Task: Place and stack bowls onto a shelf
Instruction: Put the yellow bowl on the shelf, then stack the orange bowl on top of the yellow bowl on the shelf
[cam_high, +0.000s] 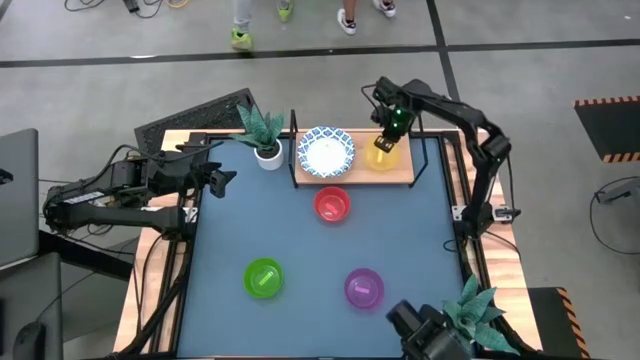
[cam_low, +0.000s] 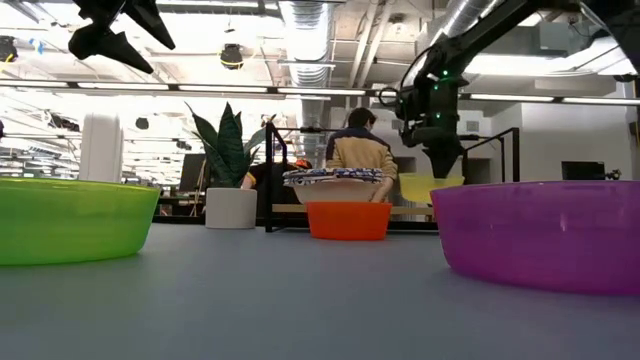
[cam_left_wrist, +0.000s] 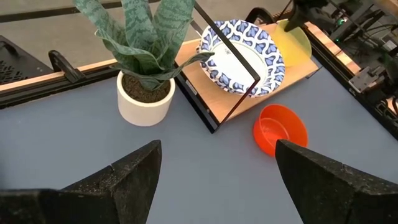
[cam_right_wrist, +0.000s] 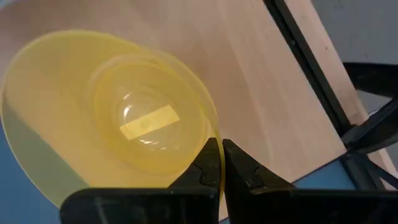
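The wooden shelf (cam_high: 410, 172) with its thin black frame stands at the table's far middle. White bowls with blue patterned rims (cam_high: 325, 152) sit on its left part; the low view (cam_low: 335, 180) shows them stacked. My right gripper (cam_high: 393, 128) is shut on the yellow bowl (cam_high: 382, 153) over the shelf's right part. The red bowl (cam_high: 332, 204) sits on the table just in front of the shelf. The green bowl (cam_high: 264, 277) and purple bowl (cam_high: 364, 287) sit nearer. My left gripper (cam_high: 224, 178) is open and empty above the table's left side. My right gripper pinches the yellow bowl's rim (cam_right_wrist: 210, 132) between its two fingers, one inside the bowl and one outside. It comes from above, pointing down. The bowl is tilted, opening up, with its bottom (cam_low: 430, 200) at the shelf board; whether it rests there I cannot tell.
A plant in a small white pot (cam_high: 267, 152) stands left of the shelf. A second plant (cam_high: 478, 308) is at the near right corner. A person (cam_low: 360, 150) shows behind the table. There is free tabletop between the red, green and purple bowls.
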